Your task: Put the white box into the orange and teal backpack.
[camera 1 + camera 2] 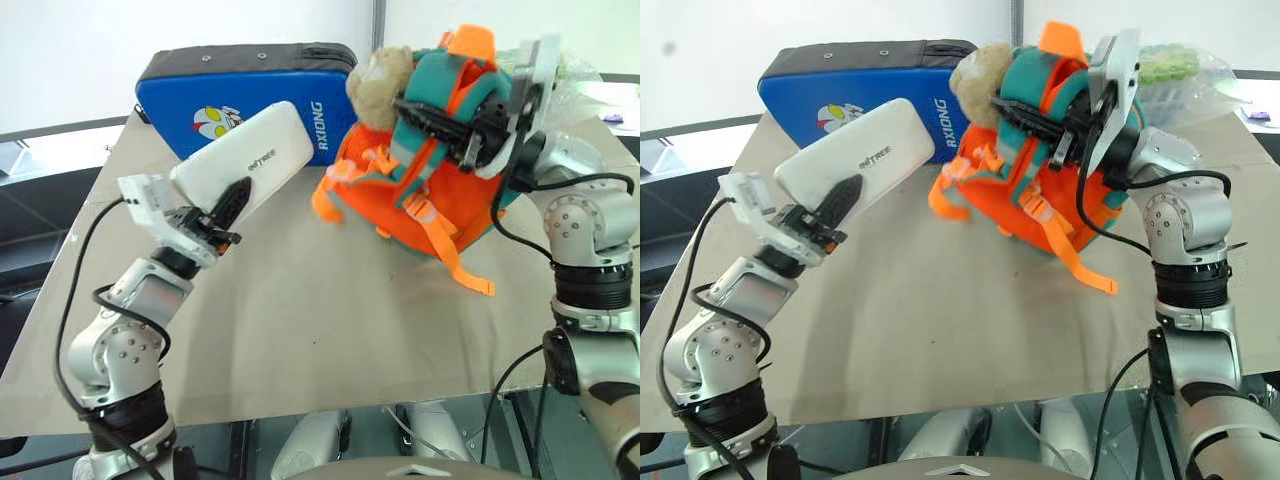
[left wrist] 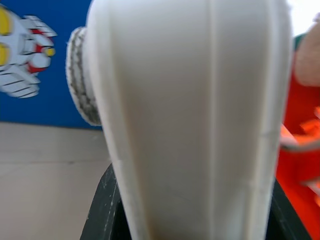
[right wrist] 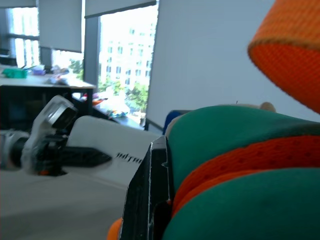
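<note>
The white box hangs tilted above the table's left side, its far end aimed toward the orange and teal backpack. My left gripper is shut on the box's near end; up close the box sits between the black fingers. The backpack stands on the table at the back right, a tan plush charm on its teal top. My right gripper is shut on that teal top, one black finger pressed against the fabric. A gap of table separates box and backpack.
A large blue padded case with a cartoon figure lies at the back of the tan table, just behind the box. A clear plastic bag of green items sits behind the backpack, at the back right.
</note>
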